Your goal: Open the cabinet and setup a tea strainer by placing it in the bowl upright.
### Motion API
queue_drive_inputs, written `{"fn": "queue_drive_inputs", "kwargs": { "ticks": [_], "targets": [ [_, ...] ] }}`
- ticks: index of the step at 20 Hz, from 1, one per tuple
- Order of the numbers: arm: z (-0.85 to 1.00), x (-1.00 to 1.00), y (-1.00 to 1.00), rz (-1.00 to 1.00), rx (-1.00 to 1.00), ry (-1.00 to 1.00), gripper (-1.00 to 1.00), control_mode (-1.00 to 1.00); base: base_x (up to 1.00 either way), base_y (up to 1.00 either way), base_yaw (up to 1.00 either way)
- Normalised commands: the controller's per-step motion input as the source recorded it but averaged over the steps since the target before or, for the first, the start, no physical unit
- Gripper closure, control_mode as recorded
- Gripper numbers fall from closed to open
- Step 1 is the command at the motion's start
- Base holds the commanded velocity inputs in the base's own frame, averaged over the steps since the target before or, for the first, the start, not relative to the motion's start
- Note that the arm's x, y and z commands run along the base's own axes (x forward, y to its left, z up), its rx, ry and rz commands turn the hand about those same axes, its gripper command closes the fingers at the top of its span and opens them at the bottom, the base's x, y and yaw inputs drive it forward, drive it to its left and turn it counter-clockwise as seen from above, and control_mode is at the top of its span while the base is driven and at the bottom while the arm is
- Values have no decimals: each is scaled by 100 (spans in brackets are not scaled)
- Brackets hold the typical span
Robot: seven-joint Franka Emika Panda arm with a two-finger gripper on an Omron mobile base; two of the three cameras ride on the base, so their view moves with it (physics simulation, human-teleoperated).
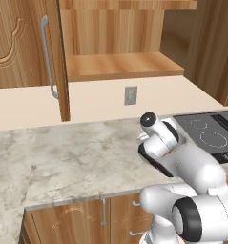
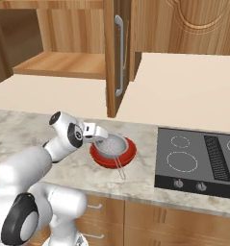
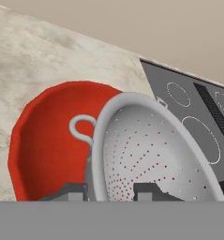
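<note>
Sitting in the red bowl [image 2: 113, 152] is the tea strainer [image 2: 111, 144], mesh cup facing up, its thin wire handle [image 2: 119, 169] sticking out over the bowl's near rim onto the desk [image 2: 63, 129]. In the hand view the strainer [image 3: 151, 154] is looking tilted against the bowl [image 3: 48, 140], with its small loop [image 3: 80, 129] lying inside the red wall; whether it is fully upright is hard to judge, since that camera rolls with the hand. The bowl itself is resting on the marble desk just left of the black stovetop [image 2: 198, 158] and below the open cabinet door [image 2: 117, 57].

The hand [image 2: 98, 134] is reaching in low from the bowl's left side, probably so the strainer goes in without tipping. Its fingertips [image 3: 73, 192] are showing either side of the strainer's lower edge, so it looks open around the rim, though actual contact is hidden and I cannot tell for sure.

The cabinet [image 1: 115, 43] is standing open above the bowl, both doors swung wide, its bottom shelf [image 1: 120, 66] showing bare wood. Opening looks done; placing is probably at the release stage.

In the left base view the arm [image 1: 182, 162] is blocking the bowl.
</note>
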Motion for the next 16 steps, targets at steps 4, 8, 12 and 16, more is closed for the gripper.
{"fn": "queue_drive_inputs", "kwargs": {
  "ticks": [4,8,12,16],
  "targets": [
    [-15,47,0,0,1,0,100,-100,0,0,0],
    [-7,44,0,0,0,0,100,-100,0,0,0],
    [-19,25,0,0,0,0,100,-100,0,0,0],
    [-28,21,0,0,0,0,100,-100,0,0,0]
  ]
}}
